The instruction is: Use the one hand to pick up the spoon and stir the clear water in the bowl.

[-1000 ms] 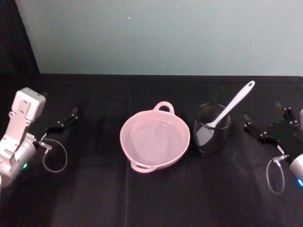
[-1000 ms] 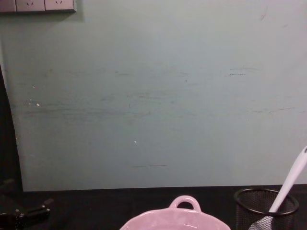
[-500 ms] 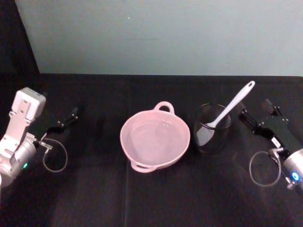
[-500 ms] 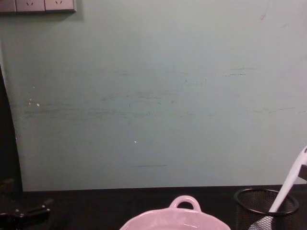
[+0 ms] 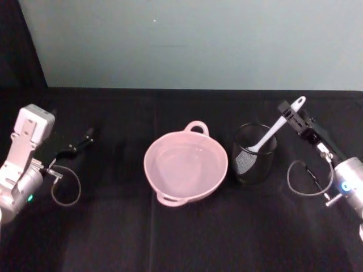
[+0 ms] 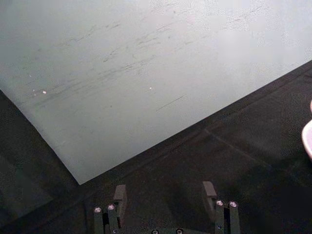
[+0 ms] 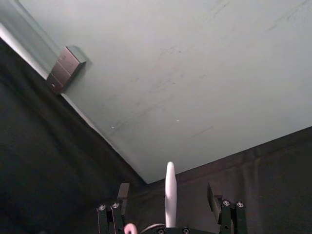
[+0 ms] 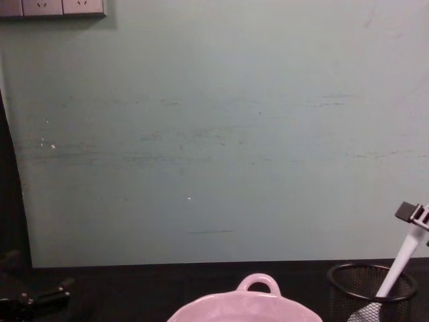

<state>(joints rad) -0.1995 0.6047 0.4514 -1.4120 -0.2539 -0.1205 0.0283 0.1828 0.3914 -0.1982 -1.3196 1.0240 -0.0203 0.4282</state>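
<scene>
The pale pink bowl (image 5: 164,187) stands mid-table holding clear water (image 5: 184,164); its rim and loop handle show in the chest view (image 8: 258,282). The white spoon (image 5: 272,130) leans in a black mesh cup (image 5: 254,161) just right of the bowl, handle up and to the right. My right gripper (image 5: 295,112) is open around the top of that handle. In the right wrist view the spoon (image 7: 169,192) stands in the middle of the gap, touching neither of the fingers (image 7: 123,192). My left gripper (image 5: 76,141) rests open and empty at the far left.
A pale green wall (image 5: 193,45) rises behind the black tablecloth (image 5: 187,238). Loose cable loops (image 5: 65,187) (image 5: 303,178) hang by the left wrist and the right wrist. A socket plate (image 8: 53,8) sits high on the wall.
My right gripper has swung in from the far right and upward to the spoon's handle end, which now sits between its open fingers. The left arm, bowl and spoon have not moved.
</scene>
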